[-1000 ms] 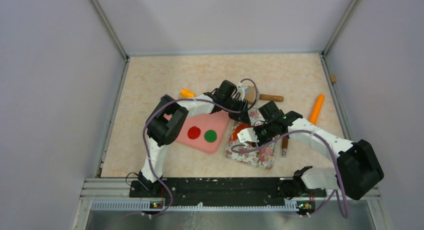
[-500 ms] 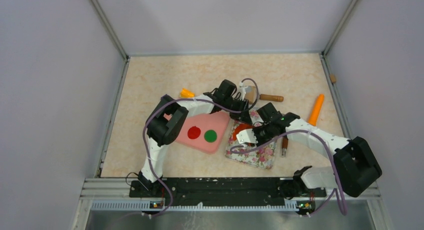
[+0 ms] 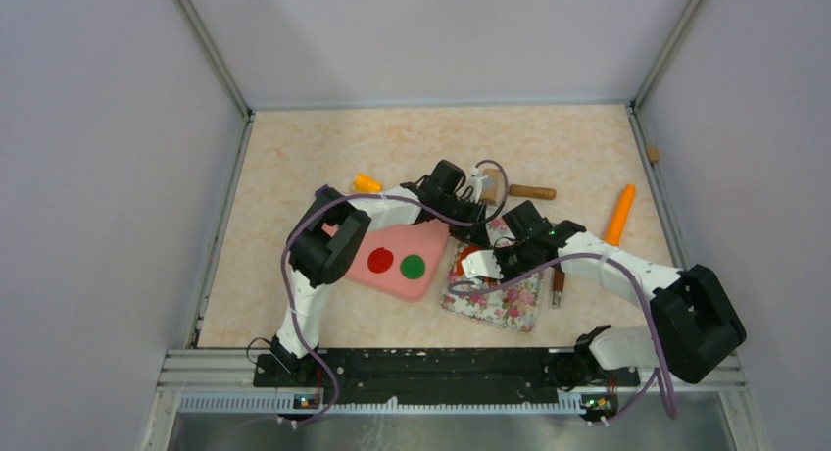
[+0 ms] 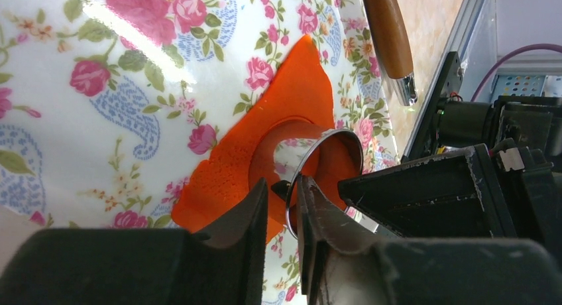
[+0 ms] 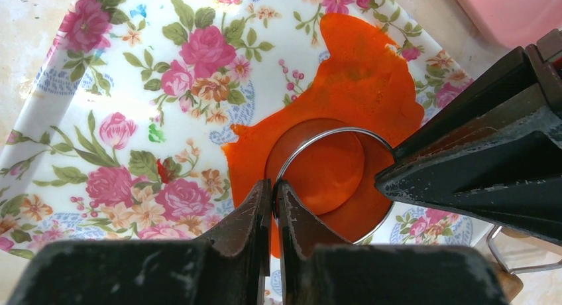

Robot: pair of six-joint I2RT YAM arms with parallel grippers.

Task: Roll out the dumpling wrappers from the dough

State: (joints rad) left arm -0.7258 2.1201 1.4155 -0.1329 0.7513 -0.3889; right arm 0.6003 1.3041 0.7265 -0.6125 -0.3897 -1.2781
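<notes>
– Dough [image 5: 358,86] pressed flat and ragged-edged on mat [image 5: 132,86], about 5 o'clock from table centre in top view. Ring [image 4: 298,156] sunk into 6 o'clock end of it, with orange-red disc [image 5: 328,169] framed inside.

– And the grippers?

– Right gripper [image 5: 274,192] pinched tight on ring wall at 9 o'clock, seen from right wrist. Left gripper [image 4: 281,189] clamped on same ring from 3 o'clock side, fingers straddling rim.

– Finished pieces?

– Red wrapper [image 3: 380,261] and green wrapper [image 3: 413,266] lying side by side on board [image 3: 397,286], at 9 o'clock of mat, well apart from ring.

– So, lifting next, probably. Worries?

– Several. Cannot tell whether cut goes right through; if not, could drag whole sheet up and tear it where dough runs thin around 7 o'clock. Could also leave disc jammed inside ring, then drop it off mat on the way to board. Two grips on one thin wall: uneven pull likely to tilt ring and smear disc, or squeeze ring out of round. Fingers crowded near each other as well, so some risk of knocking together.
</notes>
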